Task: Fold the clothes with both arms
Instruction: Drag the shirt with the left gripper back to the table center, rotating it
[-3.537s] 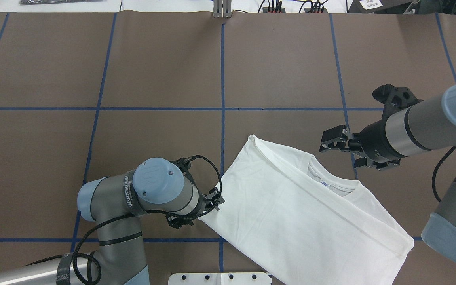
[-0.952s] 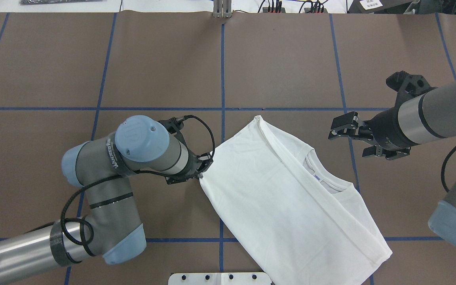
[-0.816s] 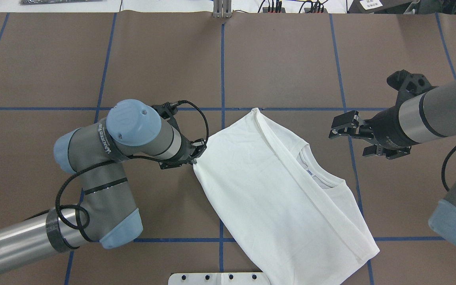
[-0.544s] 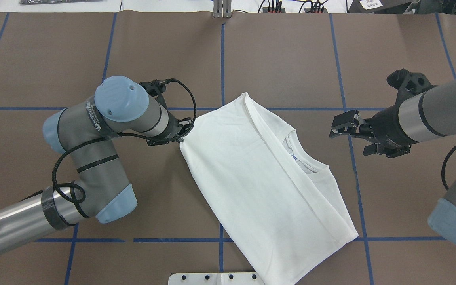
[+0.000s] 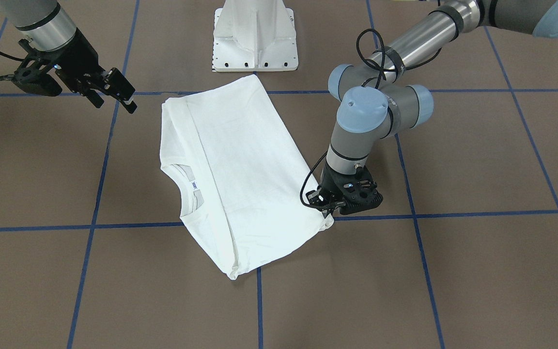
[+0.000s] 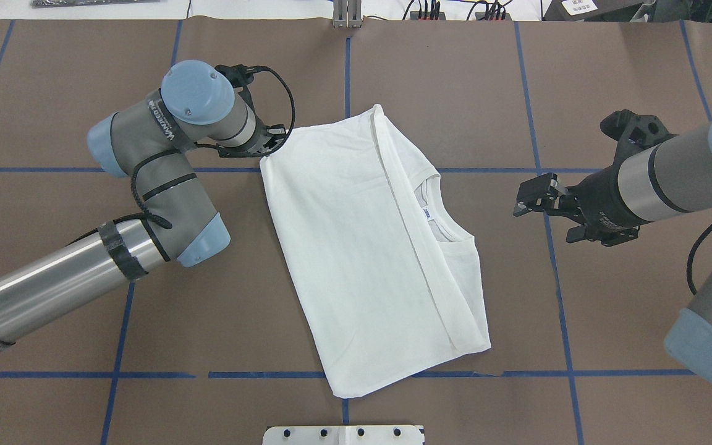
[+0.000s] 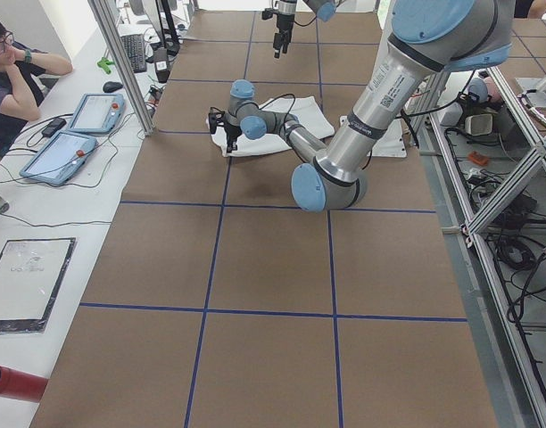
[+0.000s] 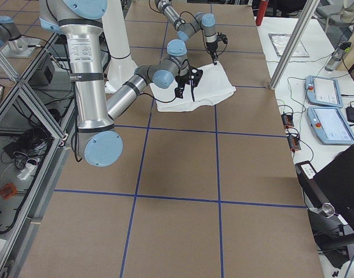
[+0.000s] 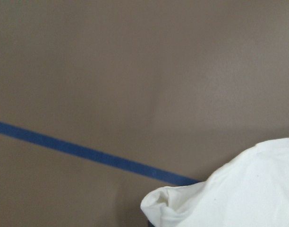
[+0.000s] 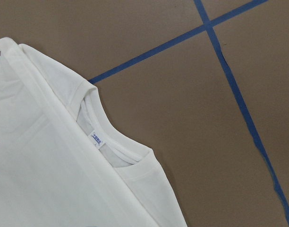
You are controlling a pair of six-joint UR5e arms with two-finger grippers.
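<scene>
Step, as I read it: reposition the half-folded shirt point(image 6: 374, 247) by one corner so both arms can set up the next fold. L claw point(image 6: 271, 148) is clamped on the corner farthest from the pedestal point(image 5: 255, 43), on its L-arm side; the wrist cam shows cloth bunched at the pinch. R claw point(image 6: 532, 199) is apart and empty, off the cloth, out from the pedestal on its R-arm side, about level w/ the collar point(image 6: 449, 216). The shirt lies flat on the counter point(image 6: 517, 93), skewed to the tape point(image 6: 347, 93) grid, near end just out from the pedestal. To do it well: hold the pinch low, pull slow & along the cloth plane, else the layers prob. slide apart. A one-corner pull will likely swing the shirt, so square it to the grid before release. Surface: brown matte cover w/ blue tape lines; some grip, I'd guess, and tape edges could snag a hem. Room: across the counter from the pedestal, a side bench w/ tablets point(image 7: 96, 112), a seated operator point(image 7: 10, 67) and an alu post point(image 7: 123, 67).
</scene>
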